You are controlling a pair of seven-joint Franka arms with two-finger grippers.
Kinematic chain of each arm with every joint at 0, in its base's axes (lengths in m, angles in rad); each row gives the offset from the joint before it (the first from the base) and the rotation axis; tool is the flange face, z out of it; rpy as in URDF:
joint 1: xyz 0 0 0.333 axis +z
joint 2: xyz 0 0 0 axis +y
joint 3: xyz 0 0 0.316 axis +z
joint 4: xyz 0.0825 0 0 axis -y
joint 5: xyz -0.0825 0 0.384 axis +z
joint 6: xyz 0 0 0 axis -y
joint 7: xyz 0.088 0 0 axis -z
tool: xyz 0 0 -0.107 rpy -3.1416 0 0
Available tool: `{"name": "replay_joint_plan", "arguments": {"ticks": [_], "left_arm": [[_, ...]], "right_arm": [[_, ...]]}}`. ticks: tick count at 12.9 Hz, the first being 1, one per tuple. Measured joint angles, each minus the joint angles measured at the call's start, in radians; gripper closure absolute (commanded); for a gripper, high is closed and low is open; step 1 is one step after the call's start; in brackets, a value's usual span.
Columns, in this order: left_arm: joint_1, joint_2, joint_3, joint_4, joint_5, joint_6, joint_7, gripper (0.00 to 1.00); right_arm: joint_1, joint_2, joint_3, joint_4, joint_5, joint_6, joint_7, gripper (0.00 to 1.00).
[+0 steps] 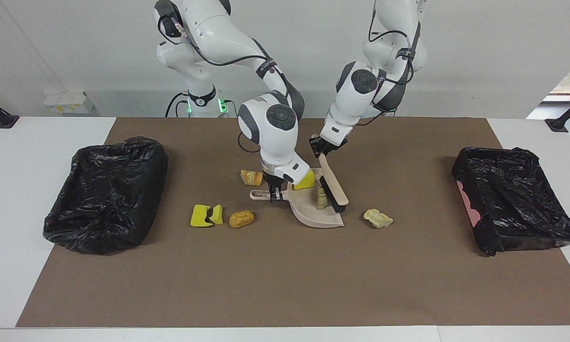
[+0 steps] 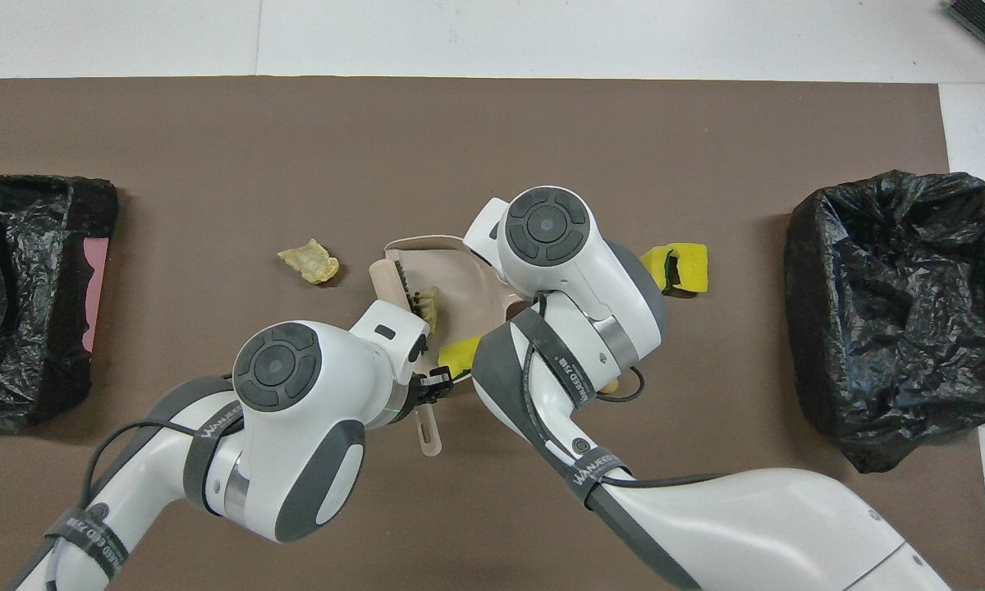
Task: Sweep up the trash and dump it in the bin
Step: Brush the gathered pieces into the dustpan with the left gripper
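Facing view: camera set high, looking toward the robots across the table, whole brown mat (image 1: pixel 285 285) in frame. Overhead view: camera high above the robots' end, aimed steeply down, closer in. Both share the mat, the dustpan (image 1: pixel 313 213) (image 2: pixel 451 283) and both black-lined bins (image 1: pixel 107 192) (image 2: pixel 895 312).

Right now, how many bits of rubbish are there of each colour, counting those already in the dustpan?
Yellow spongy pieces: 2
Pale beige chunks: 2
Orange-brown bread-like bits: 2
Total: 6
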Motion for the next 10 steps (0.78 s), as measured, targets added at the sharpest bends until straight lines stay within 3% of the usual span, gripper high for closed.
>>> {"name": "replay_joint_plan", "arguments": {"ticks": [5, 10], "left_arm": [[0.139, 0.000, 0.016, 0.113, 0.148, -0.195, 0.170, 1.00], [0.367, 0.031, 0.022, 0.126, 0.283, -0.223, 0.444, 1.00]], "right_arm": [[-0.006, 0.000, 0.000, -0.001, 0.000, 0.000, 0.029, 1.00], [-0.011, 0.000, 0.000, -0.005, 0.000, 0.000, 0.094, 1.00]]}}
